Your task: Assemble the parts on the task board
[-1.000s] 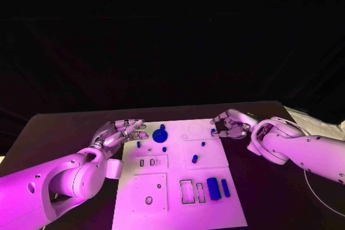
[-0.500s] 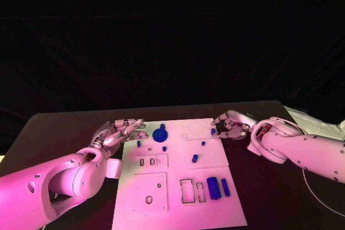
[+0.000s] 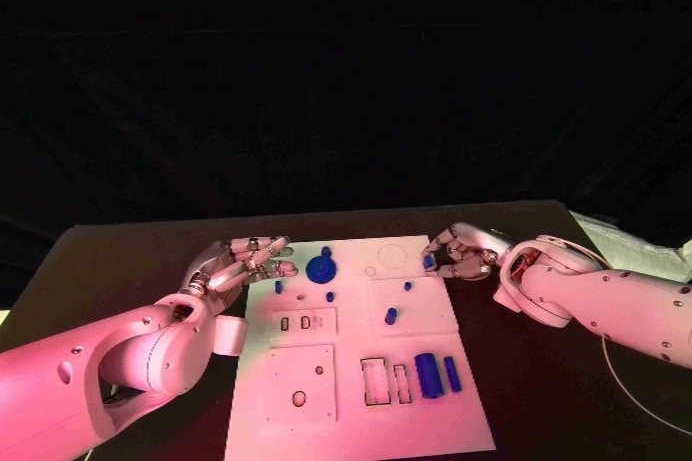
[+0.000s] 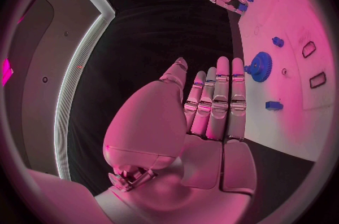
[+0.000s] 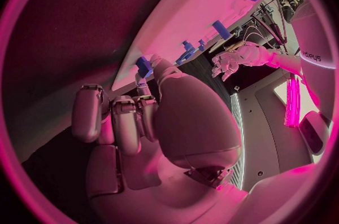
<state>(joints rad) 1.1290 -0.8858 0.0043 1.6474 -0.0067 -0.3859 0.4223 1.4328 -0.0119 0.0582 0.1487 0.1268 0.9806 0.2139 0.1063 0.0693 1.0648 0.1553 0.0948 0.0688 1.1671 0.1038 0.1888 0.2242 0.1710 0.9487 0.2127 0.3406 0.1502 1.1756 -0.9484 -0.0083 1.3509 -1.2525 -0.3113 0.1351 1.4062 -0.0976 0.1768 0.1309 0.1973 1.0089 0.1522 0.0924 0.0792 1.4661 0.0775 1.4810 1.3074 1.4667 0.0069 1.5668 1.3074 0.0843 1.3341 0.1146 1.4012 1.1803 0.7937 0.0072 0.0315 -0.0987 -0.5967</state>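
The white task board (image 3: 361, 411) lies in the middle of the black table. A blue gear (image 3: 320, 270) sits near its far left, with small blue parts (image 3: 389, 317) scattered round it. My left hand (image 3: 245, 261) hovers at the board's far left edge, fingers straight and side by side (image 4: 219, 94), holding nothing, just short of the gear (image 4: 260, 66). My right hand (image 3: 462, 253) is curled at the board's far right edge. It pinches a small blue part (image 3: 430, 263) between thumb and fingers (image 5: 144, 66).
Two blue blocks (image 3: 427, 371) (image 3: 453, 375) lie at the board's near right beside two rectangular slots (image 3: 374, 383). A square plate with a round hole (image 3: 299, 399) takes up the near left. Bare black table runs along both sides of the board.
My right hand's fingers have stayed closed round the small blue part at the far right edge. The left hand has hardly moved.
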